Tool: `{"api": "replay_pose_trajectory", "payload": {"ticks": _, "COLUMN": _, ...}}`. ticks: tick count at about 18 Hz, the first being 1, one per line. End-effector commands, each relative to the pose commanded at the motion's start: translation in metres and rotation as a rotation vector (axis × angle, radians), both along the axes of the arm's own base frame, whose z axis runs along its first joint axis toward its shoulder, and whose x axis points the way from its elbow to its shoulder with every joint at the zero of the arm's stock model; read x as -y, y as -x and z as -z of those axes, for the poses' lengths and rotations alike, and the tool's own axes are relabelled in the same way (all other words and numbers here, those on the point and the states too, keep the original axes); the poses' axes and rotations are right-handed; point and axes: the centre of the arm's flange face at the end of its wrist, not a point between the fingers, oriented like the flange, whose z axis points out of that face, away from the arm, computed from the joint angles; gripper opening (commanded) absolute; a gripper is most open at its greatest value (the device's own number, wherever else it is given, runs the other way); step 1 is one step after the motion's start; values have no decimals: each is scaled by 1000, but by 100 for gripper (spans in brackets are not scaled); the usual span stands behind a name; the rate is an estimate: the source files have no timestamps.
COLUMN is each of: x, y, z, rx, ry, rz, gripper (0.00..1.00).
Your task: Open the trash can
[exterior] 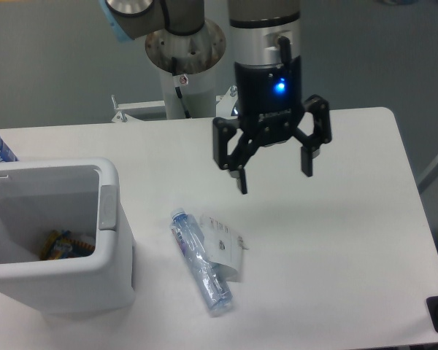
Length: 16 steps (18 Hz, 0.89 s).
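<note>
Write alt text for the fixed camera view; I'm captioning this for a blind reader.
A white trash can stands open at the table's left edge, some colourful litter visible inside. The robot's hand hangs open and empty above the table's middle, well right of the can. A crushed clear bottle lies flat on the table between them, its label peeled aside.
</note>
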Motion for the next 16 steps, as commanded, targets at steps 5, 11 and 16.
{"api": "replay_pose_trajectory", "payload": {"ticks": 5, "x": 40, "y": 35, "z": 18, "rx": 2, "ry": 154, "rz": 167, "gripper": 100}}
{"api": "replay_pose_trajectory", "payload": {"ticks": 11, "x": 70, "y": 49, "z": 25, "rx": 14, "ry": 244, "rz": 352, "gripper": 100}}
{"api": "replay_pose_trajectory", "payload": {"ticks": 16, "x": 77, "y": 40, "z": 20, "rx": -7, "ry": 268, "rz": 390, "gripper": 100}}
